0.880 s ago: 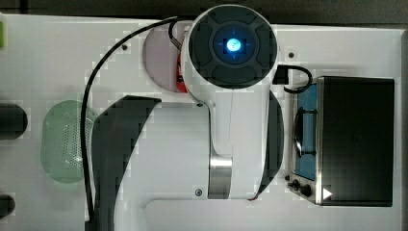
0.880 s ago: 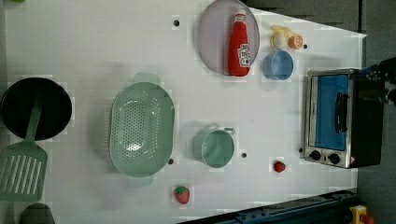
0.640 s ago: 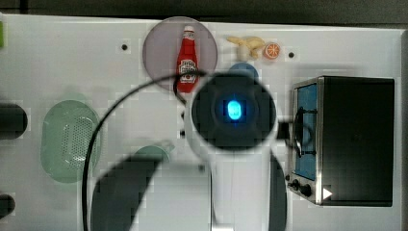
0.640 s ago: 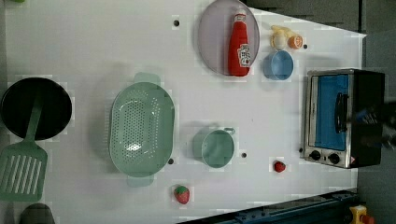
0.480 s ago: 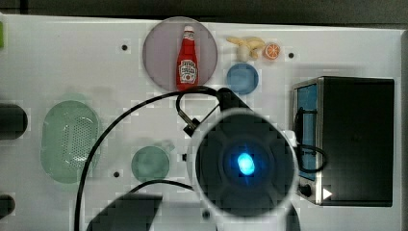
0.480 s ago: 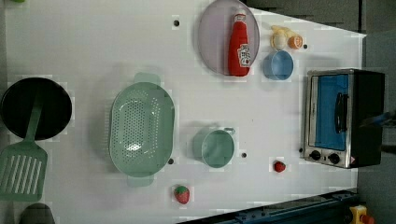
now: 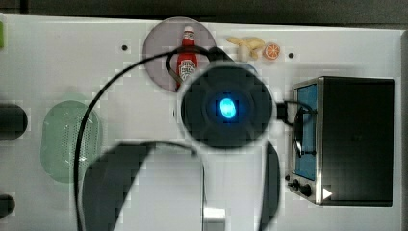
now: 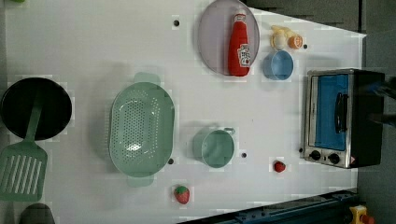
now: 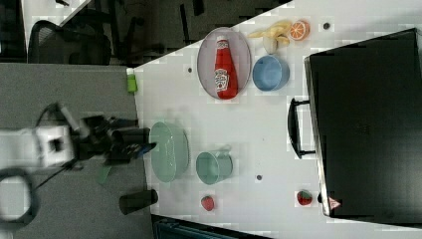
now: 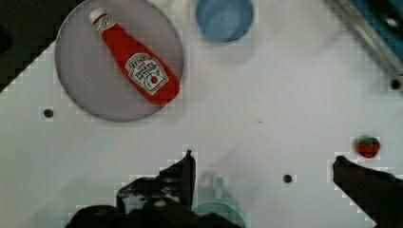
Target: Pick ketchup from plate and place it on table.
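**Mia:** Where is the ketchup [image 10: 135, 61]?

**Ben:** It lies flat on the plate [image 10: 81, 90], a red bottle with a white cap. The plate sits near the far edge of the white table [image 8: 93, 42]. A little blue bowl [image 8: 277, 65] is just beside the plate. A banana [image 9: 271, 34] and a slice of orange [image 9: 299, 29] are near it too.

**Mia:** Has the robot got it?

**Ben:** Not yet. I think the job is only starting. The gripper [image 10: 262, 164] is wide open and holds nothing. In the wrist view it hangs high over the table, away from the plate.

**Mia:** What must it do next?

**Ben:** I think it must go over the bottle, come down, and put one finger on each long side. Then it can pinch and lift.

**Mia:** How is the arm [image 7: 226, 108] standing?

**Ben:** In the top view it reaches out over the middle of the table, and it hides part of the plate. The gripper points down. The toaster oven [image 8: 343, 116] is off to the side, near the arm.
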Motion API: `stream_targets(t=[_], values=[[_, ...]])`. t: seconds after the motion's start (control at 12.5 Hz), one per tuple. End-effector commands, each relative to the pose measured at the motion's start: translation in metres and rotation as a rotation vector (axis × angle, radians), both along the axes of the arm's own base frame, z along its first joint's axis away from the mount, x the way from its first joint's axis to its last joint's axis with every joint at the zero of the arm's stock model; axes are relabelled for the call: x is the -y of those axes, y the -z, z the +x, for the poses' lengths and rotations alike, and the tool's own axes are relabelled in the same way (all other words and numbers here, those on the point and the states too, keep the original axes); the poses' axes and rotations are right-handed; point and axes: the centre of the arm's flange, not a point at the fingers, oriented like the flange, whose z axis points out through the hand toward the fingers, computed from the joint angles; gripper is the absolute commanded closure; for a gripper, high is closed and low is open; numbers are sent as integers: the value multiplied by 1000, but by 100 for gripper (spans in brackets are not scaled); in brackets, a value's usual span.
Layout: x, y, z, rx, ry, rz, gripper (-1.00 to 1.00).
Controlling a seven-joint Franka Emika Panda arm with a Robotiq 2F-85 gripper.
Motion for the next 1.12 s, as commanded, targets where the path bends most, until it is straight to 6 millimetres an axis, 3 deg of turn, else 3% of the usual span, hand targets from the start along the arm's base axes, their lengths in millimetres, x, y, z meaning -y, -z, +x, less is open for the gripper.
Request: stream_targets(t=[0.08,0.4,0.72,1.12], values=[[-7,72,25,-72,27,6,-100],[-25,147,63,-43,-34,28,-100],[-34,227,88,-30,-249,49,-100],[-36,290,124,-9,-621,67,-100]])
